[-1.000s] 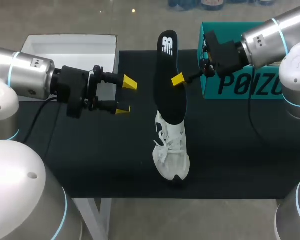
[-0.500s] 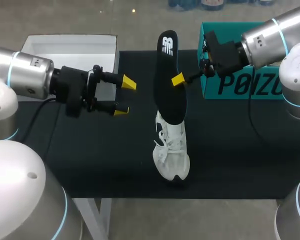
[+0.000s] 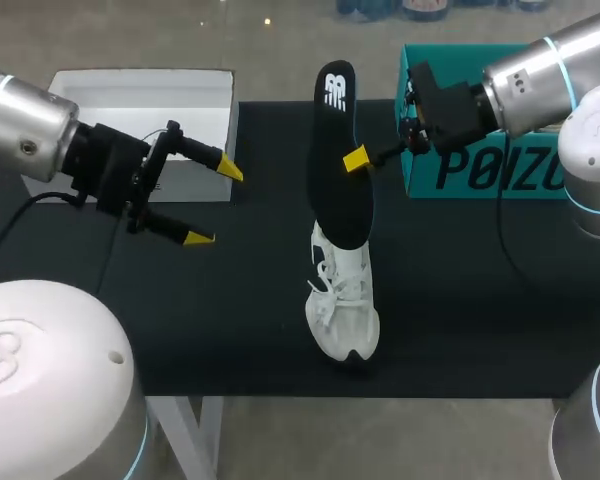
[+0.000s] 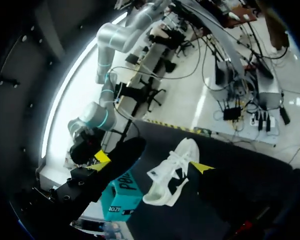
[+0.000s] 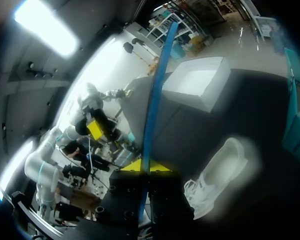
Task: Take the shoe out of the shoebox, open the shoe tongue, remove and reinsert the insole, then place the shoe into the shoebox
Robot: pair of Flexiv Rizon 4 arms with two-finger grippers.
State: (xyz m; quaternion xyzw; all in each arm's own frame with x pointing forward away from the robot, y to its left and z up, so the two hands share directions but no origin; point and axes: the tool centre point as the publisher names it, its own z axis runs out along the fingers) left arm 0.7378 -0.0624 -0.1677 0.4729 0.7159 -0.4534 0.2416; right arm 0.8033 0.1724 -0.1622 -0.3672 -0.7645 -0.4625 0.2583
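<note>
Insole (image 3: 336, 190): black, held roughly flat above mid-table, its near end over the heel of the shoe (image 3: 345, 300). Shoe: white, lying on the table (image 3: 230, 320), toe toward the near edge. My right gripper (image 3: 358, 158): pinched tight on the insole's right edge. My left gripper (image 3: 214, 203): spread wide, holding nothing, well left of the shoe. Shoebox (image 3: 480, 170): teal, far right. White box (image 3: 130, 100): far left.

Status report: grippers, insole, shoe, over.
Right gripper shut on insole, held above white shoe. Left gripper open, empty, apart from both. Nothing in the way.
</note>
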